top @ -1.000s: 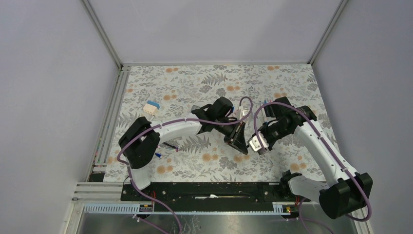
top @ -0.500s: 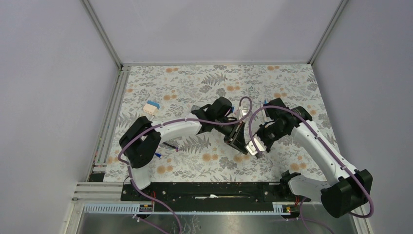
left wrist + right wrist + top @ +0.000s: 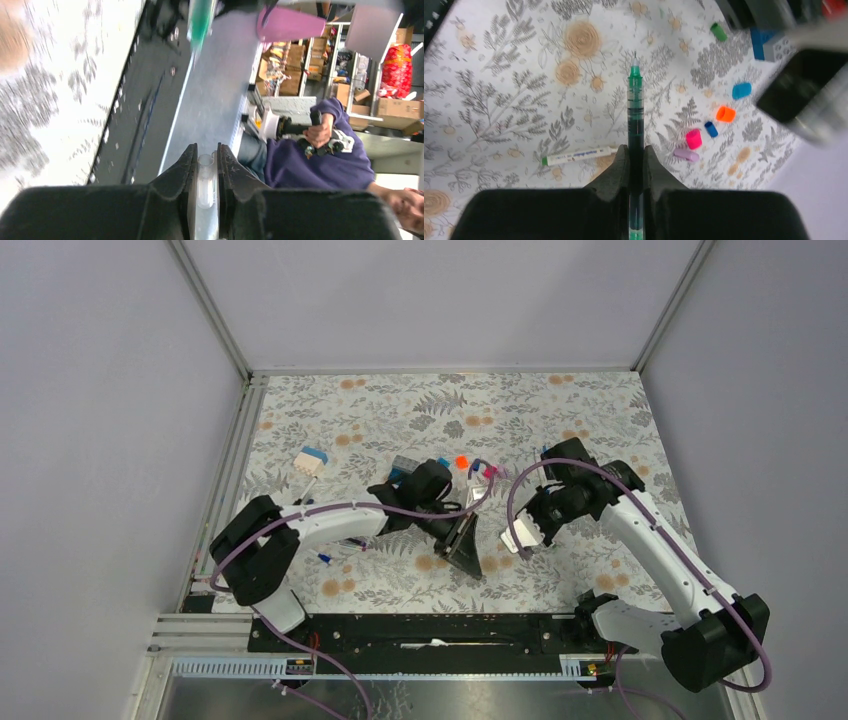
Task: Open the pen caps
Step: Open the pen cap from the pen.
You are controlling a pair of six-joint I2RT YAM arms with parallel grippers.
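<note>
Wrist views show the right claw clamped on an uncapped green pen, the left claw pinching a clear cap, and loose pen caps on the desk, just far of both.

White-and-black arms (purple cables alongside)
</note>
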